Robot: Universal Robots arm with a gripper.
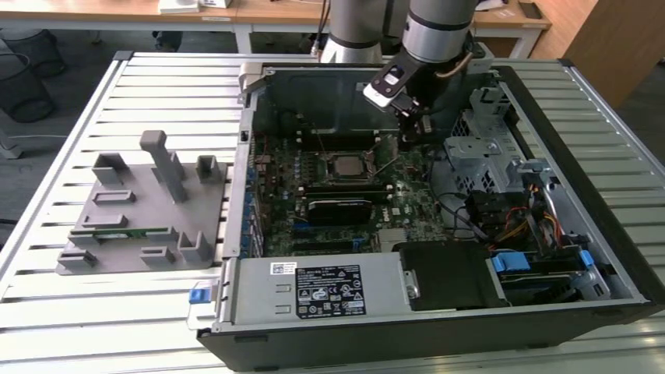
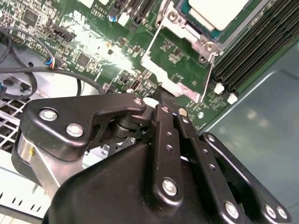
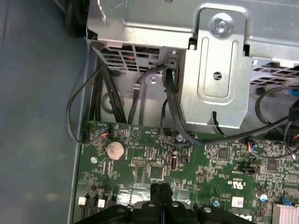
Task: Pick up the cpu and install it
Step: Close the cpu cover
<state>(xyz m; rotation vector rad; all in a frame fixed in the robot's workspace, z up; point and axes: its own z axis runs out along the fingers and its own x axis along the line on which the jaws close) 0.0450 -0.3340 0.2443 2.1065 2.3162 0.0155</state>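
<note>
Closed, empty gripper [image 3: 161,189] beside the seated cpu [image 1: 346,165].
The gripper hung inside the open computer case [image 1: 592,234] with its fingers pressed together on nothing, tips just above the motherboard [image 3: 224,163]. The cpu lay in its socket at the middle of the motherboard. In the second wrist view its pale plate ran off the edge, and the socket's metal frame [image 2: 180,70] seemed to stand open, clear of its rim, though the gripper's body hid much.

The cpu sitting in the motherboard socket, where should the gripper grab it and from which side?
Likely by two opposite thin edges, straight down from above: the cpu lies flat, plate up, seated in the socket, whose frame stands open.
</note>
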